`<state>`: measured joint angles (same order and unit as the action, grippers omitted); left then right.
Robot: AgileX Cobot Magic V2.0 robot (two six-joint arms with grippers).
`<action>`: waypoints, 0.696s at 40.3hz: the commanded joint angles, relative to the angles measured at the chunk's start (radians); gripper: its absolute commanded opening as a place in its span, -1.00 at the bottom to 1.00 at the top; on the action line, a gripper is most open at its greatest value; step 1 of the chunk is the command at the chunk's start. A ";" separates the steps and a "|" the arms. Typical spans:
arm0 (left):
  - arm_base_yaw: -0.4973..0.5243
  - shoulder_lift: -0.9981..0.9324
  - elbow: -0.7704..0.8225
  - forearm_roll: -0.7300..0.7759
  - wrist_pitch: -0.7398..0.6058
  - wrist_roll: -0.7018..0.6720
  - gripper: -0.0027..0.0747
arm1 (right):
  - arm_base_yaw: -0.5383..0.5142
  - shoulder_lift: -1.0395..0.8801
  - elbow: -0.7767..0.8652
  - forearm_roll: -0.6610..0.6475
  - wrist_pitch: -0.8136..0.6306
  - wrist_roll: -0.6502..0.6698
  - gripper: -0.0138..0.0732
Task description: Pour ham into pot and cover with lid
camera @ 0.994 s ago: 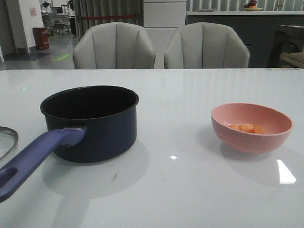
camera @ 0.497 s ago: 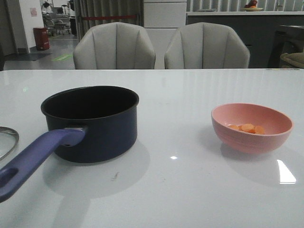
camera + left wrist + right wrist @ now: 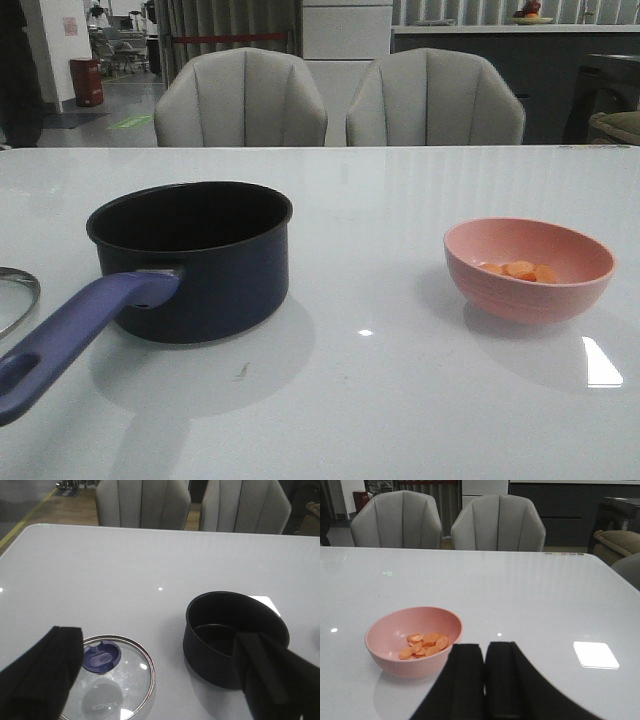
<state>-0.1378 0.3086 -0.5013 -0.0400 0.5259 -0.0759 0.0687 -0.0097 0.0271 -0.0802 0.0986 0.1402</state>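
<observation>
We are looking forward over a glossy white table [image 3: 400, 400] with two grey chairs [image 3: 240, 98] standing behind its far edge. The pot [image 3: 200, 265] is sitting upright on our left half of the table, its black inside showing nothing in it, and its purple-blue handle [image 3: 75, 335] is reaching toward us and to the left. The lid [image 3: 112, 672] is lying flat on the table just beside the pot on its left, apart from it, knob [image 3: 101, 656] up and the white lettering facing the wrist camera; in the front view we are seeing only a sliver of its steel rim at the left edge. On our right half a pink bowl [image 3: 528, 268] is sitting well apart from the pot, and the ham [image 3: 424, 645] is lying in it as a small heap of orange slices on the bowl's bottom. We are holding the left gripper [image 3: 165, 680] above the near side of the pot and lid with its black fingers [image 3: 42, 672] spread wide, one over the lid's edge and the other over the pot's rim, clasping nothing. We are keeping the right gripper [image 3: 485, 685] above the table just on the near side of the bowl, its two fingers [image 3: 462, 682] pressed together with only a thin seam between them and nothing held.
</observation>
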 commanded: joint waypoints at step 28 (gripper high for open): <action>-0.066 -0.249 0.141 0.040 -0.219 0.002 0.72 | -0.002 -0.020 -0.005 -0.018 -0.152 -0.002 -0.34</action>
<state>-0.1937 0.0489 -0.3342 0.0000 0.3963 -0.0759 0.0687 -0.0097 0.0271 -0.0802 0.0838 0.1402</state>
